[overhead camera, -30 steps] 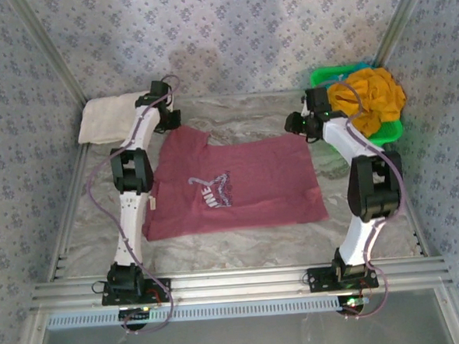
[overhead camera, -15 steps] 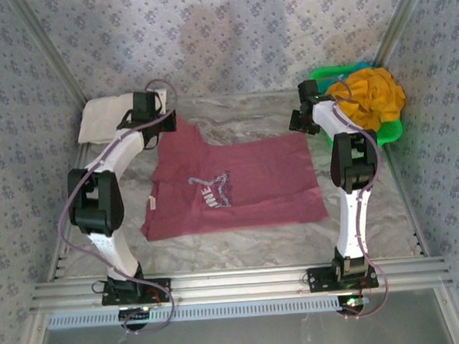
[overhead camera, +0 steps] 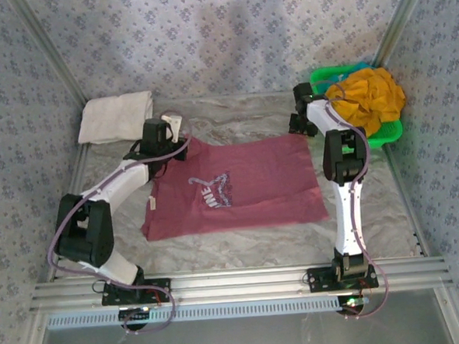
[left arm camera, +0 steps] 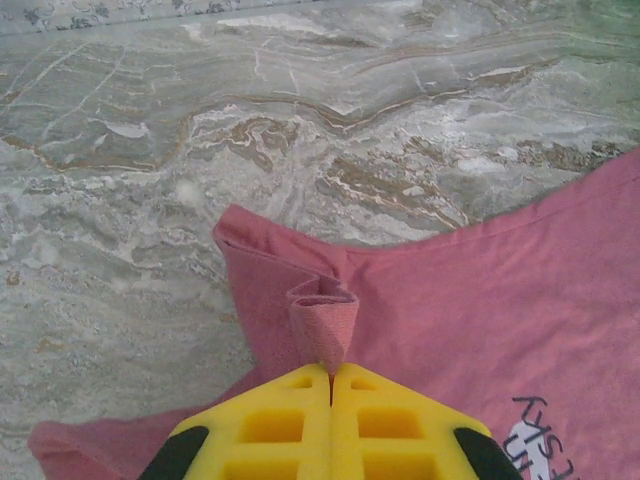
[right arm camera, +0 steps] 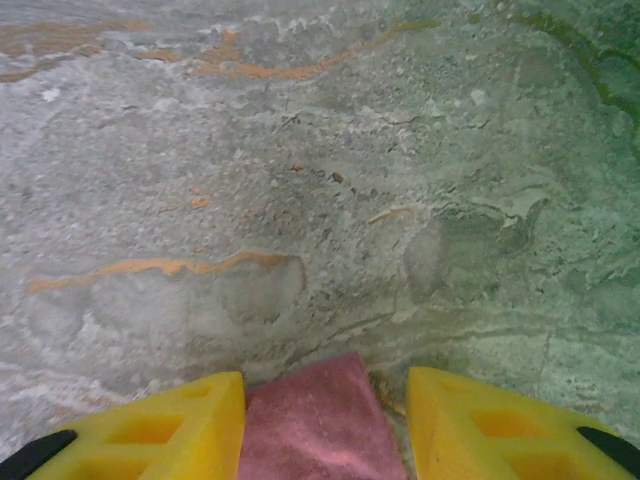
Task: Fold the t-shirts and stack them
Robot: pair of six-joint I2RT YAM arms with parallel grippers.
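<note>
Pinching a small fold of maroon tee (overhead camera: 238, 187) in shut-tight left gripper (left arm camera: 331, 372), rest spread to its right. Straddling its far corner with parted right gripper (right arm camera: 325, 382), nothing gripped. Risk: thin pinch slipping on lift; late closure, lopsided fold. Beside right gripper: green basket (overhead camera: 391, 135), mustard tee (overhead camera: 369, 97) heaped inside.

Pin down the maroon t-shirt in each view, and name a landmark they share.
Top external: maroon t-shirt spread out mid-table.
Left wrist: lower right, a fold pinched in the shut left pincer.
Right wrist: bottom centre, a corner between the open right pincer fingers.
Shared landmark: the marbled tabletop.
</note>
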